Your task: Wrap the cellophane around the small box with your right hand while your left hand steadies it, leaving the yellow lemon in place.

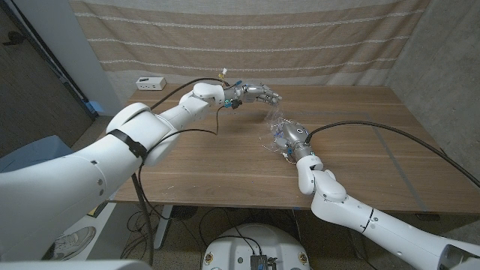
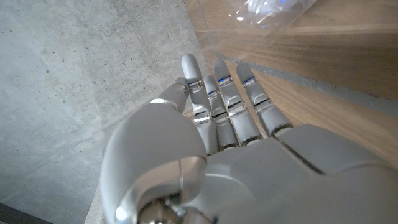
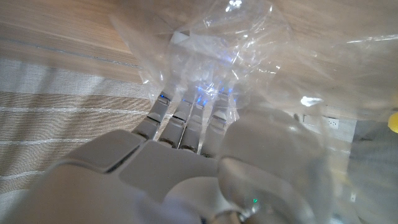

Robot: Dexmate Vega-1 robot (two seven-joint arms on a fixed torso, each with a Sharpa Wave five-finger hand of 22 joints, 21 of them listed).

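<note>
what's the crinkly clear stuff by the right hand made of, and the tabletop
The crinkled clear sheet over the right hand looks like thin glossy plastic film, cellophane by its look: see-through, creased, catching bright glints. The brown wooden table shows lengthwise grain with a smooth matt finish; solid wood or veneer cannot be told.

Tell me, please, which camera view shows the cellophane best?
The right wrist view: the cellophane fills the upper frame, crumpled over the right robot hand, whose fingers reach into it. The head view shows it only as a small clear bundle at that hand. The left wrist view catches just a corner beyond the left robot hand.
</note>
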